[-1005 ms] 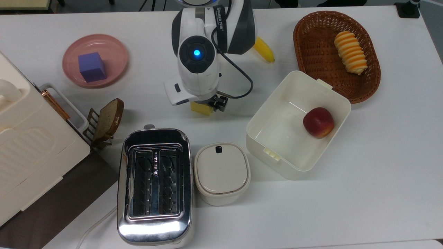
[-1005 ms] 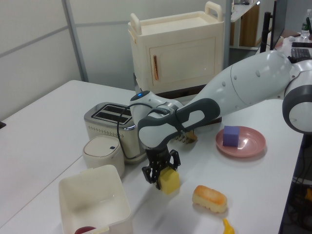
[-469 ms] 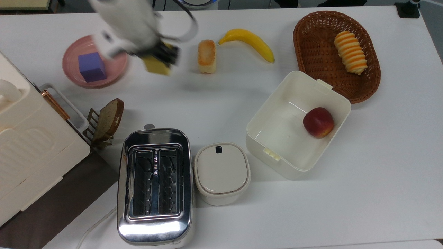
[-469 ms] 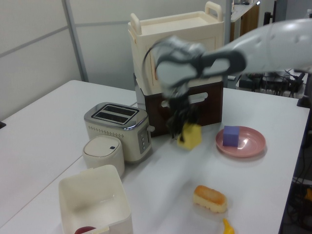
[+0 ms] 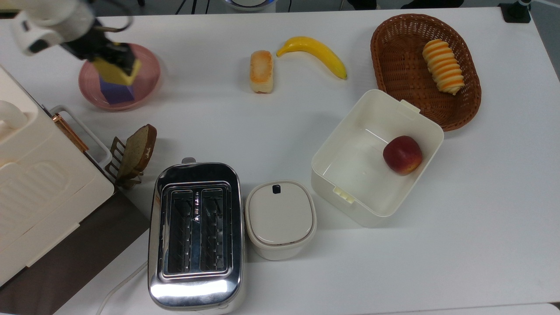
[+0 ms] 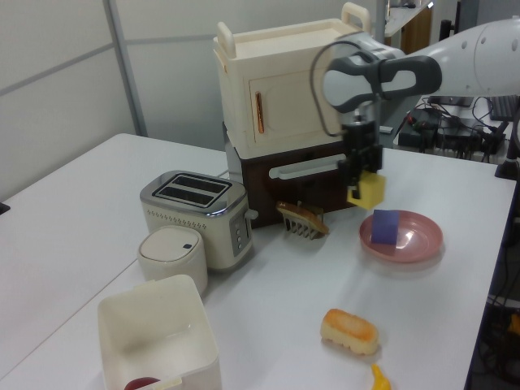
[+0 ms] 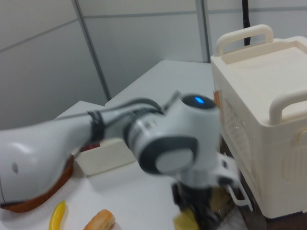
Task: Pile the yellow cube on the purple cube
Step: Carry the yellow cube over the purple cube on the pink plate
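My gripper (image 5: 114,61) is shut on the yellow cube (image 5: 117,71) and holds it in the air over the pink plate (image 5: 146,76) at the top view's upper left. The purple cube (image 5: 117,93) sits on that plate, partly hidden under the yellow cube. In the left view the yellow cube (image 6: 366,190) hangs from the gripper (image 6: 361,180) a little above and to the left of the purple cube (image 6: 385,227), with a gap between them. The arm's blurred wrist fills the middle of the right view, with a corner of the yellow cube (image 7: 185,222) below it.
A cream cabinet (image 5: 35,175) and a slice of bread in a rack (image 5: 136,151) stand near the plate. Further off are a toaster (image 5: 196,232), a lidded cream pot (image 5: 280,218), an open box (image 5: 350,183) with an apple (image 5: 402,155), a bun (image 5: 261,71), a banana (image 5: 315,50) and a basket (image 5: 393,65).
The gripper has carried the yellow cube from the table's middle, up and across to the top view's left, until it hangs over the pink plate and the purple cube.
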{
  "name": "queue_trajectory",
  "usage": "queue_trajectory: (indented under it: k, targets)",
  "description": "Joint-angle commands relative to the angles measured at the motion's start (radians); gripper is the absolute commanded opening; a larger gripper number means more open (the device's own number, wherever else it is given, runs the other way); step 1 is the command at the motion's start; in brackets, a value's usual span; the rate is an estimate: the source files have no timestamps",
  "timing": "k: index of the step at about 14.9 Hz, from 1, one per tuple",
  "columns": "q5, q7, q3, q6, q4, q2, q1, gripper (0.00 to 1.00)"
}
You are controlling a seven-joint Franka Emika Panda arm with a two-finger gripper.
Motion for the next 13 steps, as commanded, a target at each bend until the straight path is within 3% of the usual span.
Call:
queue_trajectory:
  k: [1,6,13]
  targets:
    - [-0.016,-0.111,0.007,0.047,-0.02,0.002,-0.093,0.27]
    - [-0.053,-0.13,0.009,0.107,-0.051,0.04,-0.101,0.31]
    - [-0.053,-0.099,0.016,0.11,-0.054,0.039,-0.078,0.36]
